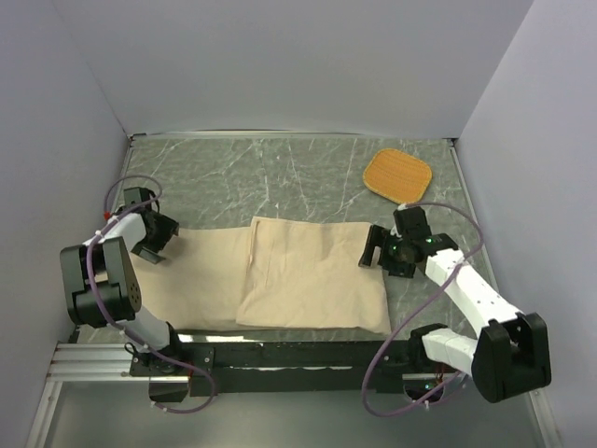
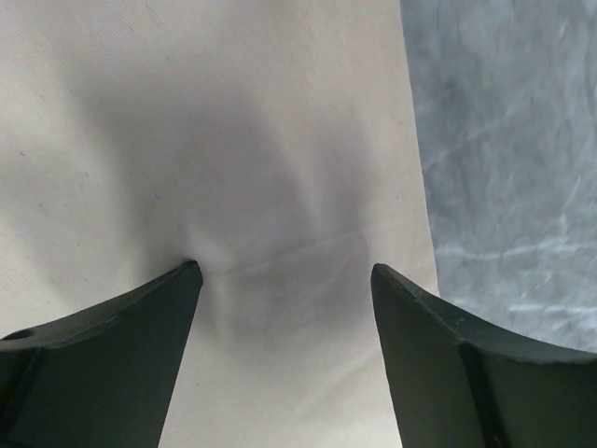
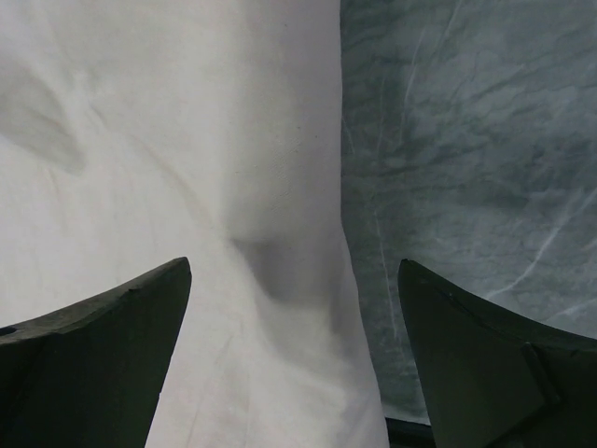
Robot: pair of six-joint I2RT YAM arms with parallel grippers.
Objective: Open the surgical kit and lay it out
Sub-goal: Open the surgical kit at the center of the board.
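The beige wrapping cloth (image 1: pixel 308 271) lies on the table as a folded bundle, with one flap (image 1: pixel 191 275) spread flat to the left. My left gripper (image 1: pixel 154 243) is open over the flap's left end; the cloth (image 2: pixel 233 140) fills its wrist view between the fingers (image 2: pixel 140 317). My right gripper (image 1: pixel 381 252) is open over the bundle's right edge; the cloth (image 3: pixel 187 187) lies under its fingers (image 3: pixel 121 327). The mesh tray, tweezers, forceps and packets are hidden.
An orange woven pad (image 1: pixel 397 175) lies at the back right. Grey marbled table top (image 1: pixel 280 177) stretches behind the cloth, and it shows in both wrist views (image 2: pixel 513 140) (image 3: pixel 466 140). White walls enclose the table on three sides.
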